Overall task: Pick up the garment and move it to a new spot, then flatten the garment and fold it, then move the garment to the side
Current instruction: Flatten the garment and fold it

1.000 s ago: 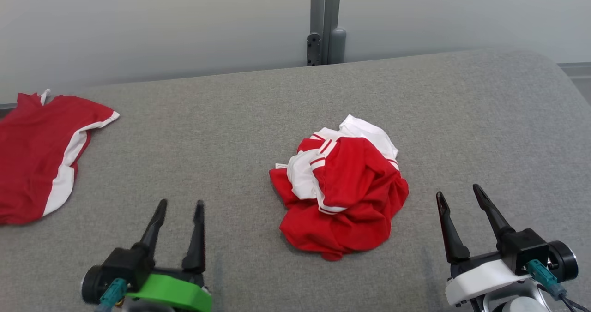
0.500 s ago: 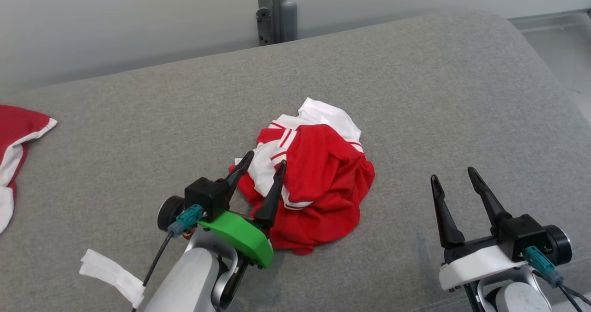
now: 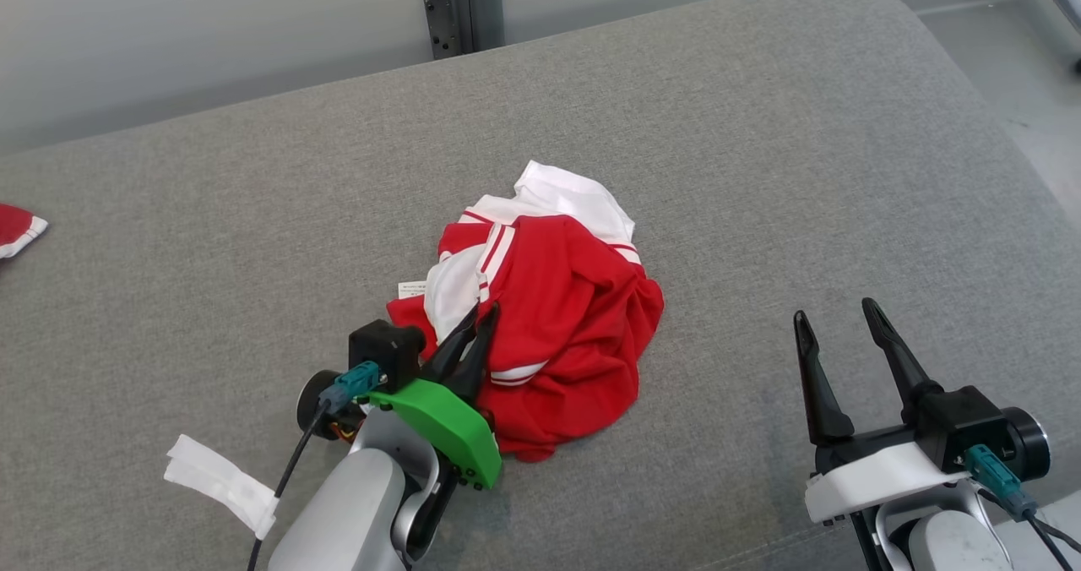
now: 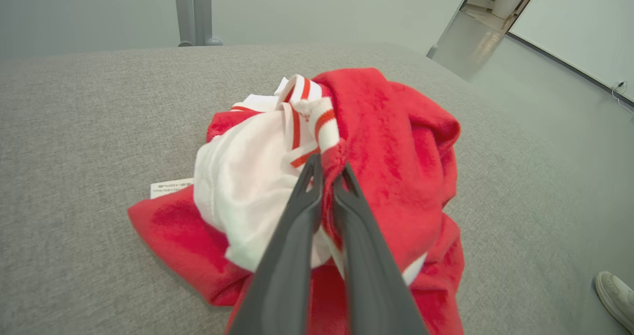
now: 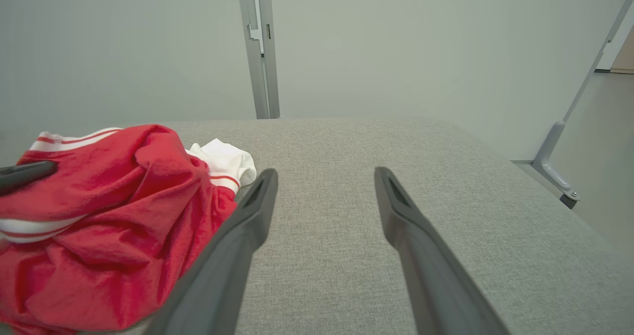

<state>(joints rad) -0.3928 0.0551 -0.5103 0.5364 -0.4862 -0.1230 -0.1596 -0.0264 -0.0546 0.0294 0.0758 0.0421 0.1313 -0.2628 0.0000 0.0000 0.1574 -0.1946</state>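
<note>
A crumpled red and white garment lies in a heap on the grey padded surface. My left gripper is at the heap's near-left side, its fingers shut on a fold of the garment where red cloth meets a striped white band. A small white label sticks out at the heap's left. My right gripper stands open to the right of the heap, apart from it, with nothing between its fingers. In the right wrist view the garment sits to the left.
Another red and white garment peeks in at the far left edge. A metal post rises behind the surface. The surface's right edge drops to the floor. A shoe shows on the floor in the left wrist view.
The head camera has swung right, shifting the whole picture left. My left gripper has come in from the left to the heap and shut on a fold. The right gripper stays open.
</note>
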